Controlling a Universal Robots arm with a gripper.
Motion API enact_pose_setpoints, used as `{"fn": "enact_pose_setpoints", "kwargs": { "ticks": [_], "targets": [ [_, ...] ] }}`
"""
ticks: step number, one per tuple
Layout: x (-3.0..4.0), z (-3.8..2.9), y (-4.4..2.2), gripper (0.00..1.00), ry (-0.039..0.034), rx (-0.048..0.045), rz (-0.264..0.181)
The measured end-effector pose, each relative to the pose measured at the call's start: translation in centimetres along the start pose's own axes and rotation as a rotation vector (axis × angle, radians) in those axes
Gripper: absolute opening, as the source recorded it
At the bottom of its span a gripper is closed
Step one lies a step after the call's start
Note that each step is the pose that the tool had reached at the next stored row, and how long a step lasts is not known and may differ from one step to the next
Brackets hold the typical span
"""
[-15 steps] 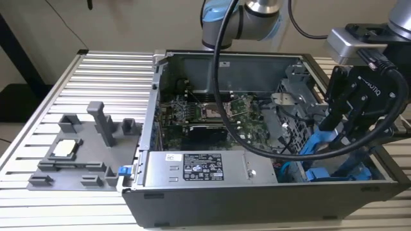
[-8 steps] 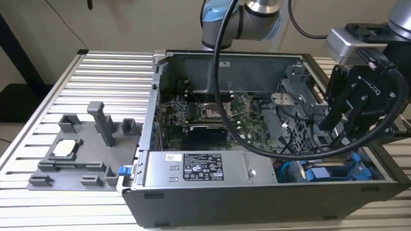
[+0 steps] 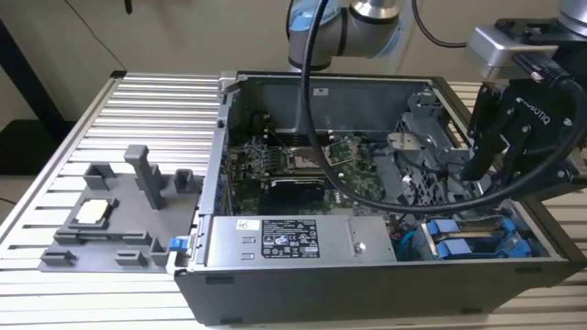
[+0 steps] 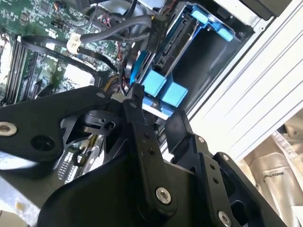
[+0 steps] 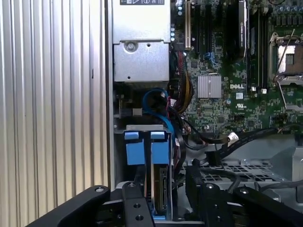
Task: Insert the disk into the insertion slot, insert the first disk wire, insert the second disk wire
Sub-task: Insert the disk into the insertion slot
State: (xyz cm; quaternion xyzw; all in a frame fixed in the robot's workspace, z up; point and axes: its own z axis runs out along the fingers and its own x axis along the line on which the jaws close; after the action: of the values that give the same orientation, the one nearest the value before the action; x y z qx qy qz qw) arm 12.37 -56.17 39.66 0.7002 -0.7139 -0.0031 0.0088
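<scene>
Gripper (image 3: 479,168) hangs over case corner, just above disk (image 3: 469,245). Disk sits on edge inside slot (image 4: 203,66), blue carrier tabs facing up, beside grey power box (image 3: 293,240). Fingers (image 4: 139,123) moderately apart, gripping nothing; in first wrist view they frame disk (image 5: 147,151) from above, apparently clear of it. Black wires (image 4: 94,35) loop over green board (image 3: 303,165) near disk's connector end; cannot tell whether plugged in. Case rests on slatted table (image 3: 137,103).
</scene>
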Motion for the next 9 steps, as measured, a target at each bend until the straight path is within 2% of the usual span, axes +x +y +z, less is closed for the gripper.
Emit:
{"fn": "enact_pose_setpoints", "kwargs": {
  "ticks": [6, 9],
  "targets": [
    [-0.17, 0.00, 0.40, 0.47, -0.0026, 0.1094, 0.001],
    [-0.23, 0.03, 0.47, 0.47, -0.0074, 0.1538, -0.003]
  ]
}}
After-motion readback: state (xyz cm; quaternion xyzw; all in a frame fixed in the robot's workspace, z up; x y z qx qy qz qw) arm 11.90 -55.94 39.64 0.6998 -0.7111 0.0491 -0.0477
